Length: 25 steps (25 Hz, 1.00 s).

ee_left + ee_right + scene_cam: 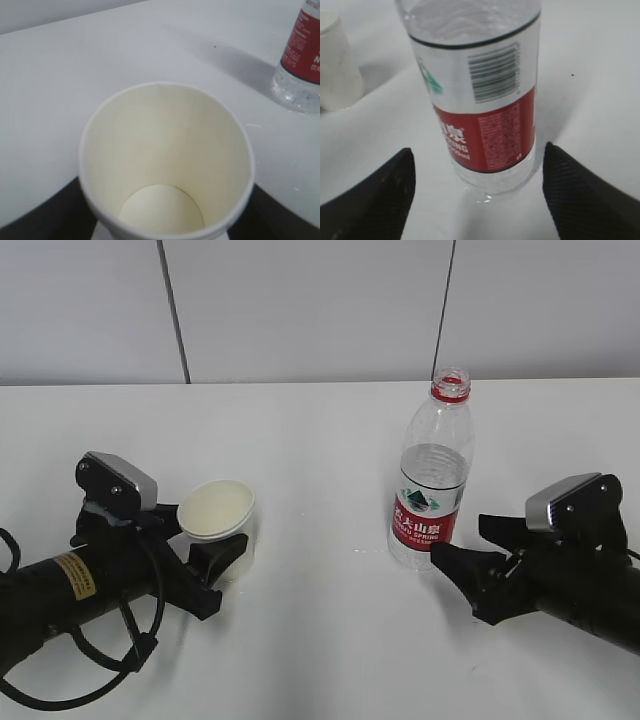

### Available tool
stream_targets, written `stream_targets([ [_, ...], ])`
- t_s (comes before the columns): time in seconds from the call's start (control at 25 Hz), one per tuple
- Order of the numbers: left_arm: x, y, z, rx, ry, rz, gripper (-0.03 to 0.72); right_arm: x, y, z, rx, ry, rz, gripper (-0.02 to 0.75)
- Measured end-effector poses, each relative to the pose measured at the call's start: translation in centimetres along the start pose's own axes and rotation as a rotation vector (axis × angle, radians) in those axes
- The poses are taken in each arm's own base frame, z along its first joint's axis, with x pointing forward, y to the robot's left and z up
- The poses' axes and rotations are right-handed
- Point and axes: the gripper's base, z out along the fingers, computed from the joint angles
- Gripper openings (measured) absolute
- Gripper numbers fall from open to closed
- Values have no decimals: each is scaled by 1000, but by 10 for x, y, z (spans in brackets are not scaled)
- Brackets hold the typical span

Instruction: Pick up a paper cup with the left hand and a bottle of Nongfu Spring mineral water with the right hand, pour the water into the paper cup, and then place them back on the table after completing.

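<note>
So the bottle (pixel 432 472) is standing upright on the table (pixel 320 440), no cap on it, red label facing front, partly filled with water (pixel 433 462). The paper cup (pixel 218 521) sits well off to the bottle's left, upright and empty. The left hand (pixel 205 550) has its fingers spread on either side of the cup, can't tell if they're touching it. The right hand (pixel 470 555) is just right of the bottle, jaws wide apart, not gripping anything.
</note>
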Motion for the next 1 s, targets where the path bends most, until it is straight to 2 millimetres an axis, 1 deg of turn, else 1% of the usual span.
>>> stream_targets([
  [0.12,0,0,0,0,0,0,450,-1,-3,5,7,-9,-1,587],
  [0.64,0,3,0,-34,-2,-17,450,-24,-9,25,-41,-100,-73,587],
  [1.0,0,3,0,-35,-2,-17,441,-17,-14,46,-83,-92,-88,587],
])
